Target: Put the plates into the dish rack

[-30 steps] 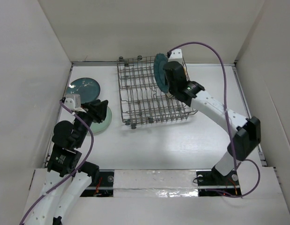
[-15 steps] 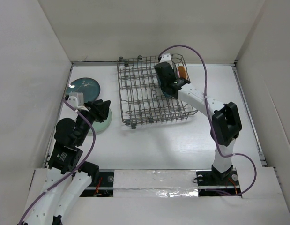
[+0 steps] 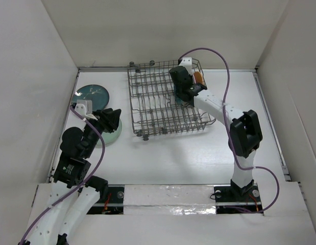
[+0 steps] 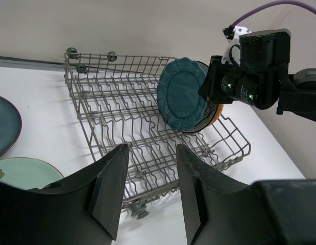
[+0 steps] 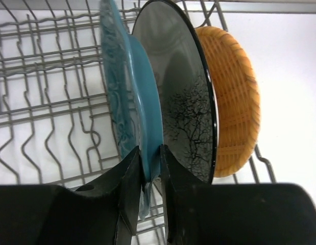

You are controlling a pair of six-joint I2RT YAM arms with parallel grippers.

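Scalloped-rim teal plate (image 5: 136, 94) stands upright, clamped in the right end effector (image 5: 150, 159).

— What finish do you see on the round scalloped-rim teal plate (image 5: 147, 102)?
— Glossy glaze over raised relief. You also have a glossy, smooth round cream plate with dark branch pattern (image 5: 183, 102), a ribbed round orange-brown plate (image 5: 234, 112), and a grey metal wire dish rack (image 3: 152, 107).

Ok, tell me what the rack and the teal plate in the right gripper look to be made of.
The dish rack: thin grey metal wire with a dull finish, seen in its bent tines and open grid. The scalloped teal plate, pinched in the right gripper: probably glazed ceramic, going by its thick rim, embossed pattern and soft sheen.
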